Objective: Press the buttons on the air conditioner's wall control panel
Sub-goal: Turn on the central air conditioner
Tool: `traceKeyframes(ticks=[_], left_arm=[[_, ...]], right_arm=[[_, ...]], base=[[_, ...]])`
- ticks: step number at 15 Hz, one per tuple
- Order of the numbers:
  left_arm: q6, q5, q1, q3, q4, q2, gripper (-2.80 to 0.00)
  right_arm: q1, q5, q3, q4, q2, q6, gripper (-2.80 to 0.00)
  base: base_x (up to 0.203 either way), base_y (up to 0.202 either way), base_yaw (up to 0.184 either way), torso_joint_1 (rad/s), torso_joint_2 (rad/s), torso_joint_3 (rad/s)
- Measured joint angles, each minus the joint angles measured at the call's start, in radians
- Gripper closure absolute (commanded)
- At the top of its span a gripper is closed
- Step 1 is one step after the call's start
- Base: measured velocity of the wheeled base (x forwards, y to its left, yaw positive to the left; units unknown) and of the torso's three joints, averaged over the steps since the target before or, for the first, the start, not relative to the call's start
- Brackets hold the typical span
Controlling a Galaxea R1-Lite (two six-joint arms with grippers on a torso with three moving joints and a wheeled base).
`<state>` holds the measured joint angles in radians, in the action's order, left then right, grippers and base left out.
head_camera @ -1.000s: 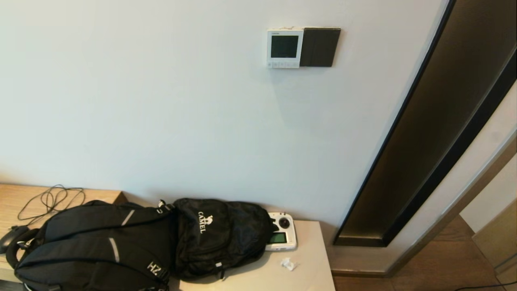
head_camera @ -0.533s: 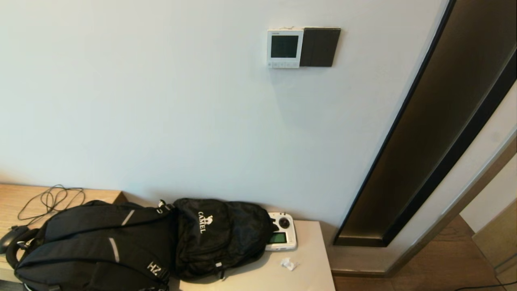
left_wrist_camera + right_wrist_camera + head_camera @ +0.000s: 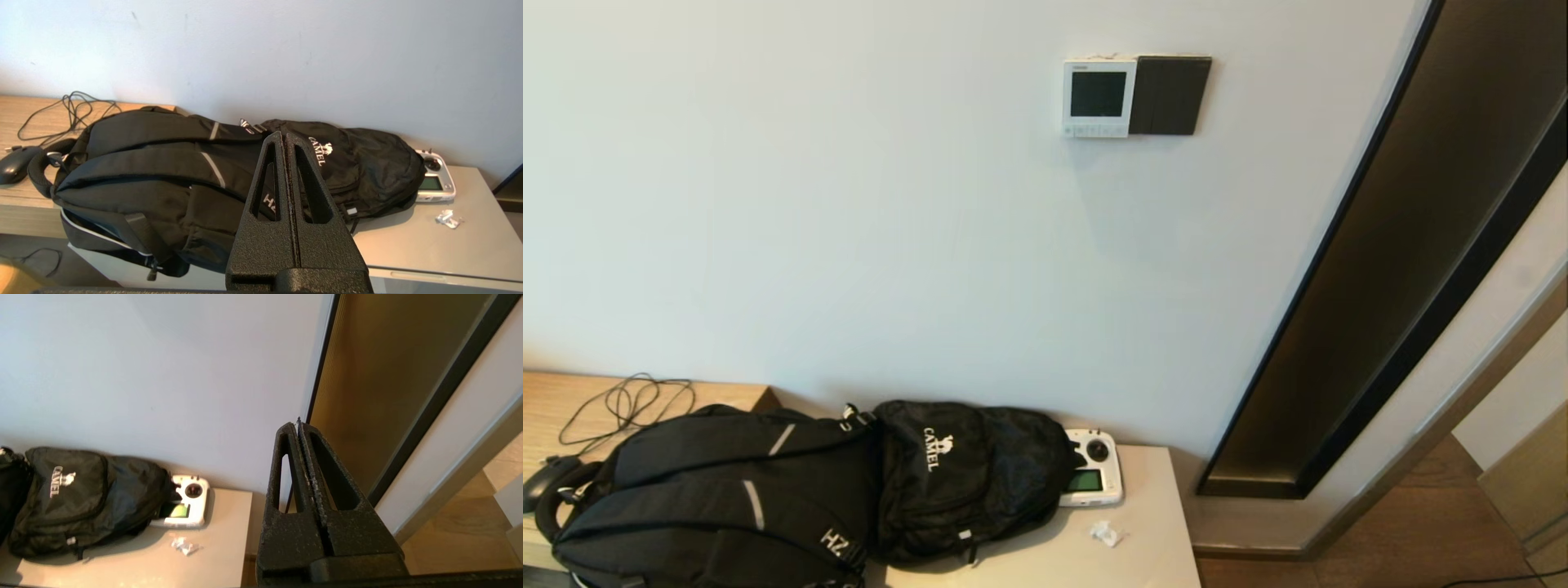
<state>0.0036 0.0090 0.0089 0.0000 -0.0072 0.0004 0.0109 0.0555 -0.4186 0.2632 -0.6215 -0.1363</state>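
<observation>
The left gripper (image 3: 284, 136) has its jaws pressed together, empty, with the black Camel backpack (image 3: 229, 171) on the counter (image 3: 429, 245) just beyond them. The right gripper (image 3: 297, 425) likewise has its jaws together beside the door frame (image 3: 322, 359). The air conditioner's wall control panel (image 3: 1098, 97), the buttons (image 3: 1094, 129) along its lower edge, hangs high on the wall, far above both.

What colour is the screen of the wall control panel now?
Dark, nearly black, inside the white wall control panel; the head view shows it best.
</observation>
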Motion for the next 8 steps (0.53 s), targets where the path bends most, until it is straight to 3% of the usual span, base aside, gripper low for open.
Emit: traceKeyframes(ticks=[4, 8], left_arm=[[0.000, 0.000, 0.000, 0.000, 0.000, 0.000, 0.00], [-0.001, 0.000, 0.000, 0.000, 0.000, 0.000, 0.00]], right_arm=[[0.019, -0.005, -0.056, 0.106, -0.163, 0.002, 0.00], [0.102, -0.057, -0.158, 0.127, -0.314, 0.006, 0.00]], base=[[0.000, 0.000, 0.000, 0.000, 0.00, 0.000], [0.000, 0.000, 0.000, 0.000, 0.00, 0.000]])
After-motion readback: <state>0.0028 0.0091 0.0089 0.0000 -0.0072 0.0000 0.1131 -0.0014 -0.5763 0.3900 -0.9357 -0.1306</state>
